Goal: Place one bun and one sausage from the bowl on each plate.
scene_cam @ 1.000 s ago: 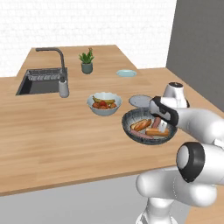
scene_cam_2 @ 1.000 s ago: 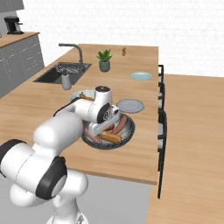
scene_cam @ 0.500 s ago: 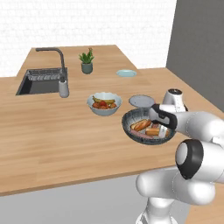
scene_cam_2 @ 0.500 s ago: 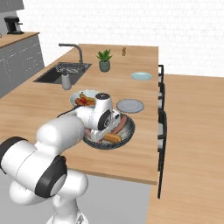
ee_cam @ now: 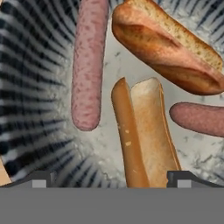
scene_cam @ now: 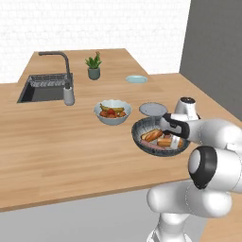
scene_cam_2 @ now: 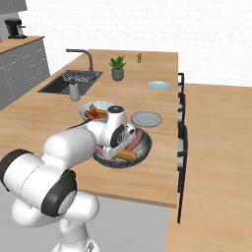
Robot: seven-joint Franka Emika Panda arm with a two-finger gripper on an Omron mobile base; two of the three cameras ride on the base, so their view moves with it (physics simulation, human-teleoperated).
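A kitchen; wooden counter (scene_cam: 56, 142), sink (scene_cam: 42, 90) with tap (scene_cam: 59, 61), fruit bowl (scene_cam: 112, 112).

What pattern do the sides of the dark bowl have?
Ribbed dark grey and pale stripes on the bowl, clearest in the hand view.

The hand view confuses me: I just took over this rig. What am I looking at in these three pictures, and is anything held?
A white robot arm works at a wooden kitchen counter. Two pictures come from cameras on its base, behind it to left and right. The third looks down along the open end effector, which holds nothing, into the wide dark grey ribbed bowl with split buns and pink sausages. Beside the bowl lie a small pale plate, a pale fruit bowl, and farther off a second plate, both bare.
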